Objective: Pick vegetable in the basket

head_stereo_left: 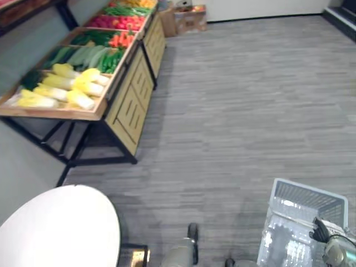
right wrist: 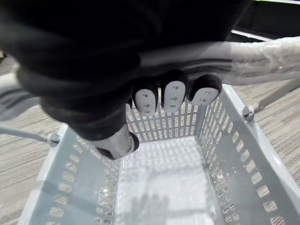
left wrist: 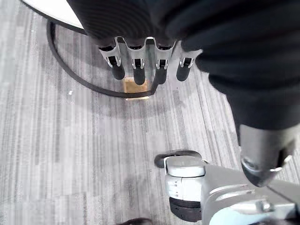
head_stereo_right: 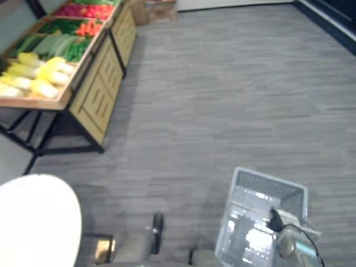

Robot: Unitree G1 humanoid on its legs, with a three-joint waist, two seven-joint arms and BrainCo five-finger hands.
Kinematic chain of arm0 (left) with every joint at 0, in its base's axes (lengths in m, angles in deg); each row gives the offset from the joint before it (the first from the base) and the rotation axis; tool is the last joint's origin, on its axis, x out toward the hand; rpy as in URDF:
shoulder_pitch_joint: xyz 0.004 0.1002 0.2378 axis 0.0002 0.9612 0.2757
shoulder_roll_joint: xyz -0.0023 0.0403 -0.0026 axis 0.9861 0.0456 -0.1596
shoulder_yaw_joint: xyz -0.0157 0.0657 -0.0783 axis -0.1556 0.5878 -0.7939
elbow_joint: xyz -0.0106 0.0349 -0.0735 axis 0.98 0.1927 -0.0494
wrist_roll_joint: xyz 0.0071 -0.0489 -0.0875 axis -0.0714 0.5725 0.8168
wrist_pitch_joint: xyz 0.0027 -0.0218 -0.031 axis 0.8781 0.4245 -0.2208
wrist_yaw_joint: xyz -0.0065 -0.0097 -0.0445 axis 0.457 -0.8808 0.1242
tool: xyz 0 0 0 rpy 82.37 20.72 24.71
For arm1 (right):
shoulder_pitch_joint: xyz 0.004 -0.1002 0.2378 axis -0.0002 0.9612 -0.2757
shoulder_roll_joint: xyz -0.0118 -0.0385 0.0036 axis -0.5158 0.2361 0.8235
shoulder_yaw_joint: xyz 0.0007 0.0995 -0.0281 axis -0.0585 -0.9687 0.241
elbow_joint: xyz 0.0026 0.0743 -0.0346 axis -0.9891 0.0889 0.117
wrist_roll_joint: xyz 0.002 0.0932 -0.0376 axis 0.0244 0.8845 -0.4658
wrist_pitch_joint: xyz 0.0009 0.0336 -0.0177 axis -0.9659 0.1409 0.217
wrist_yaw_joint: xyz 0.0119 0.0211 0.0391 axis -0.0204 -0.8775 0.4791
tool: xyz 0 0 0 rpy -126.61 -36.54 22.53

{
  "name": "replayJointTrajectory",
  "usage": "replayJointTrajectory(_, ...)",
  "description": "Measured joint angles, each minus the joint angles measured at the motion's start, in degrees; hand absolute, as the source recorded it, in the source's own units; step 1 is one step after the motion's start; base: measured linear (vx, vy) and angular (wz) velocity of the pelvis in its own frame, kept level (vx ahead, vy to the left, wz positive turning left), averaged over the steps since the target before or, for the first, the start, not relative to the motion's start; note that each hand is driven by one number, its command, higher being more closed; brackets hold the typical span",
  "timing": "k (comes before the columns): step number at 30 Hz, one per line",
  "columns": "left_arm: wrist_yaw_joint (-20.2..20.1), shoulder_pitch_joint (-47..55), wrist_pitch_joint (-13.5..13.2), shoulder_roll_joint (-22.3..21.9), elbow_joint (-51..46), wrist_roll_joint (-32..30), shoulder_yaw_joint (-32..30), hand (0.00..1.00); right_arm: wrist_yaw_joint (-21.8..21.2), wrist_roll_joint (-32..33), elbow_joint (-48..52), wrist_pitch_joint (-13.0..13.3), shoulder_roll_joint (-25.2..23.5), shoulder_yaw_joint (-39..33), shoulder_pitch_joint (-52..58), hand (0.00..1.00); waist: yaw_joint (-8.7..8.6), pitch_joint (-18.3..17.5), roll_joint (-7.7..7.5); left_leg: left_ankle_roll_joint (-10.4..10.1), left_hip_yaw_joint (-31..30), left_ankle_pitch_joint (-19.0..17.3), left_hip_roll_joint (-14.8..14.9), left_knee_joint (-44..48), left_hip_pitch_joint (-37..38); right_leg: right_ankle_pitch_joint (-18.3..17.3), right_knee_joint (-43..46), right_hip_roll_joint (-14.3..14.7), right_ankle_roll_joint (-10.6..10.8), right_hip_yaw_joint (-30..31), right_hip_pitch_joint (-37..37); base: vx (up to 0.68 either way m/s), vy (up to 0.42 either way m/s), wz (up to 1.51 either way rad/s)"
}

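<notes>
Nearest to us, at 5 o'clock, the right robot hand [right wrist: 174, 96] grips the handle [right wrist: 262, 49] of the pale grey basket [head_stereo_left: 306, 194]. In the right wrist view its fingers [right wrist: 204, 92] curl over the film-wrapped bar and the thumb [right wrist: 118, 144] closes in from the other side, so the bar is clamped between them. The basket hangs under this hand, above the grey plank floor [head_stereo_left: 239, 100], and we look straight down onto its perforated walls and bottom. The left robot hand [left wrist: 138, 65] shows in the left wrist view with its fingers straight, side by side and pointing down at the floor, touching nothing. At 7 o'clock, close by, stands a white round table [head_stereo_left: 55, 228]. Farther out, at 10 to 11 o'clock, is the produce stand [head_stereo_left: 55, 113], a sloping wooden tray on a black frame with pale wooden panels down its side. The vegetables lie there, well apart from the basket. The pale yellow cabbages [head_stereo_left: 67, 89] fill the nearest compartment. Beyond them are long green vegetables [head_stereo_left: 89, 55], then orange carrots [head_stereo_left: 121, 40] with dark greens beside them, then red vegetables [head_stereo_left: 117, 22]. Farthest of all, at about 12 o'clock by the wall, sit cardboard boxes [head_stereo_left: 189, 19] on the floor, just past the far end of the stand.
</notes>
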Motion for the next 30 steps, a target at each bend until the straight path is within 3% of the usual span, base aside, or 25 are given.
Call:
replayJointTrajectory(1, 0.1, -0.6, 0.0, 0.1, 0.0, 0.0, -0.1, 0.0, 0.0, 0.0, 0.0, -0.2, -0.4, 1.5, -0.5, 1.0, 0.33, -0.1, 0.05, 0.4, 2.2, 3.6, 0.8, -0.3, 0.6, -1.4, 0.0, 0.0, 0.8, 1.2, 1.6, 0.37, 0.151, -0.37)
replayJointTrajectory(2, 0.1, -0.8, 0.0, 0.1, 0.0, 0.0, -0.1, 0.0, 0.0, 0.0, 0.0, -0.2, -0.5, 1.9, -0.5, 1.0, 0.35, 0.0, -0.15, 0.8, 3.1, 4.4, 0.8, -0.1, 0.9, -1.7, 0.0, -0.2, 1.2, 1.3, 2.0, 0.39, 0.167, -0.26)
replayJointTrajectory(3, 0.1, -1.5, -0.1, 0.1, 0.0, -0.1, -0.1, 0.0, 0.0, 0.0, 0.0, -0.2, -1.4, 2.9, -0.9, 1.0, 0.32, -0.3, -0.96, 2.5, 6.0, 5.6, 0.2, 1.7, 1.1, -3.1, -0.2, -1.9, 2.3, 1.9, 3.0, 0.31, 0.134, -0.08)
replayJointTrajectory(6, 0.6, -2.4, -0.1, 0.1, -0.5, -0.2, -0.2, 0.0, 0.0, 0.0, 0.0, 0.4, -3.5, 4.3, -1.4, 1.0, 1.02, -1.7, -3.93, 5.7, 8.6, -1.5, -3.6, 7.8, -0.5, -4.4, 2.5, -6.4, 3.7, 2.3, 2.6, 0.41, 0.173, -0.11)
replayJointTrajectory(7, 0.6, -2.4, 0.0, 0.1, -0.5, -0.2, -0.2, 0.0, 0.0, 0.0, 0.0, 0.3, -3.9, 4.3, -1.3, 1.0, 1.29, -1.8, -4.2, 6.1, 9.2, -2.7, -4.0, 8.1, -0.1, -4.6, 5.8, -6.9, 4.1, 2.1, 1.6, 0.44, 0.164, -0.04)
replayJointTrajectory(8, 0.6, -2.2, 0.0, 0.1, -0.3, -0.5, -0.1, 0.0, 0.2, 0.0, 0.0, 0.1, -4.6, 4.2, -1.1, 1.0, 1.48, -1.8, -4.64, 7.0, 9.3, -4.6, -5.6, 8.2, 1.8, -4.6, 14.8, -7.7, 5.9, 1.9, -1.1, 0.52, 0.209, 0.19)
replayJointTrajectory(9, 0.5, -2.1, 0.0, 0.3, -0.2, -0.7, 0.3, 0.0, 0.3, 0.0, 0.0, -0.4, -4.9, 4.1, -1.1, 1.0, 1.1, -1.9, -5.47, 8.1, 8.9, -7.0, -7.4, 8.7, 3.8, -2.3, 25.2, -8.9, 12.3, 2.0, -4.2, 0.44, 0.176, 0.31)
replayJointTrajectory(10, 0.5, -2.0, 0.0, 0.4, -0.3, -0.7, 0.6, 0.0, 0.3, 0.1, 0.0, -0.6, -5.0, 4.0, -1.0, 1.0, 0.99, -1.6, -6.22, 8.5, 8.5, -8.0, -8.3, 9.0, 4.9, 0.1, 30.3, -9.5, 15.9, 2.0, -5.7, 0.54, 0.193, 0.59)
replayJointTrajectory(11, 0.4, -1.8, 0.0, 0.9, -0.6, -0.9, 1.5, 0.0, 0.5, 0.1, 0.0, -0.7, -5.3, 3.5, -1.0, 1.0, 0.24, -1.6, -6.56, 9.9, 6.4, -10.0, -9.9, 10.2, 7.3, 8.5, 38.7, -9.7, 19.2, 1.8, -8.3, 0.47, 0.109, 0.98)
replayJointTrajectory(12, 0.3, -2.0, 0.1, 2.0, -0.6, -1.2, 3.4, 0.0, 0.5, 0.0, 0.1, -0.6, -5.6, 3.4, -0.3, 1.0, -1.42, -1.9, -6.11, 11.1, 2.5, -11.7, -10.9, 10.5, 10.4, 18.7, 45.9, -9.1, 19.6, 0.7, -9.8, 0.58, 0.106, 1.14)
replayJointTrajectory(13, 0.1, -2.3, 0.1, 2.5, -0.6, -1.4, 4.4, 0.0, 0.6, 0.0, 0.1, -0.5, -5.7, 3.4, 0.0, 1.0, -1.79, -1.9, -6.22, 11.5, 1.3, -12.1, -11.2, 10.4, 12.1, 18.3, 49.7, -9.2, 19.2, 0.3, -11.1, 0.51, 0.026, 1.17)
replayJointTrajectory(15, 0.1, -3.8, 0.2, 2.9, -1.0, -2.3, 5.6, 0.0, 1.2, -0.1, 0.6, -0.4, -5.7, 2.2, 0.0, 1.0, -1.91, -1.6, -6.34, 11.7, -3.6, -13.2, -11.3, 8.9, 17.6, 10.6, 57.2, -10.1, 7.8, -3.8, -18.8, 0.51, -0.022, 0.97)
replayJointTrajectory(17, 0.1, -5.1, 0.8, 3.0, -1.1, -2.3, 5.7, 0.0, 1.6, -0.2, 1.2, -0.4, -5.7, 0.5, 0.0, 1.0, -2.81, -1.1, -5.73, 11.7, -8.4, -13.2, -10.5, 7.0, 21.5, 7.9, 50.9, -11.6, 4.2, -6.5, -22.5, 0.48, -0.129, 1.21)
replayJointTrajectory(19, 0.1, -5.9, 0.9, 2.5, -1.2, -2.3, 5.6, 0.0, 1.9, -0.2, 1.1, -0.6, -5.7, -1.1, -0.3, 1.0, -3.71, -0.7, -5.09, 11.5, -11.6, -13.3, -8.8, 6.2, 24.4, 7.2, 35.3, -11.4, 4.9, -4.9, -22.8, 0.45, -0.223, 1.29)
replayJointTrajectory(20, 0.2, -6.5, 0.9, 2.1, -1.4, -2.3, 5.6, 0.0, 2.2, -0.1, 1.1, -0.7, -5.7, -2.0, -0.2, 1.0, -4.06, -0.7, -4.99, 10.9, -12.9, -14.1, -7.7, 6.8, 24.9, 8.1, 22.1, -11.2, 6.3, -1.9, -22.0, 0.41, -0.275, 1.31)
replayJointTrajectory(21, 0.2, -6.9, 0.8, 2.1, -1.9, -2.3, 5.6, 0.0, 2.3, 0.0, 1.2, -0.8, -5.7, -2.8, -0.4, 1.0, -4.53, -0.7, -5.31, 9.6, -14.9, -16.2, -6.8, 7.5, 25.4, 9.5, 10.1, -11.6, 8.4, 1.5, -21.2, 0.43, -0.308, 1.28)
replayJointTrajectory(23, 0.1, -6.7, 0.7, 2.2, -2.2, -2.3, 5.2, 0.0, 2.4, 0.1, 1.2, -0.9, -5.8, -3.2, -0.3, 1.0, -4.33, -1.2, -7.38, 7.2, -16.8, -20.5, -6.3, 8.2, 26.0, 10.8, -2.1, -13.9, 10.3, 4.3, -20.7, 0.47, -0.447, 1.08)
replayJointTrajectory(24, 0.4, -6.4, 0.8, 2.7, -1.8, -2.4, 4.2, 0.0, 2.3, 0.1, 1.0, -1.2, -6.3, -3.8, 0.0, 1.0, -4.14, -0.8, -8.56, 5.6, -19.3, -23.8, -6.0, 9.0, 27.4, 13.2, -4.6, -15.0, 14.1, 4.6, -19.0, 0.46, -0.51, 0.97)
replayJointTrajectory(25, 0.6, -6.5, 0.9, 2.3, -1.0, -2.4, 3.9, 0.0, 2.3, 0.1, 0.5, -1.7, -6.4, -4.7, 0.1, 1.0, -4.05, -1.0, -7.67, 4.8, -20.4, -25.0, -5.1, 9.4, 27.8, 15.5, -2.5, -14.4, 15.7, 4.0, -19.1, 0.43, -0.468, 0.92)
replayJointTrajectory(26, 0.5, -6.7, 0.9, 1.3, -0.1, -2.5, 4.0, 0.0, 2.3, 0.1, 0.3, -2.4, -6.7, -6.4, 0.2, 1.0, -3.94, -1.1, -6.68, 4.8, -22.3, -25.3, -3.6, 10.5, 27.6, 15.7, 1.4, -13.2, 15.4, 2.8, -19.7, 0.42, -0.396, 0.76)
replayJointTrajectory(27, 0.6, -6.7, 0.9, 0.3, 0.2, -2.5, 3.9, 0.0, 2.3, 0.1, 0.3, -2.9, -6.8, -7.9, 0.4, 1.0, -3.36, -1.6, -5.02, 4.6, -23.8, -24.4, -2.3, 12.1, 27.4, 12.9, 6.0, -12.0, 13.3, 1.3, -20.6, 0.42, -0.361, 0.72)
replayJointTrajectory(30, 0.9, -6.4, 0.8, -0.7, 0.1, -2.8, 1.9, 0.0, 2.3, 0.9, 0.2, -2.9, -6.9, -8.7, 0.3, 1.0, -3.35, -3.0, -2.83, 1.5, -26.5, -20.6, 0.5, 15.4, 24.6, 8.5, 11.4, -11.3, 10.0, -4.5, -21.0, 0.4, -0.334, 0.67)
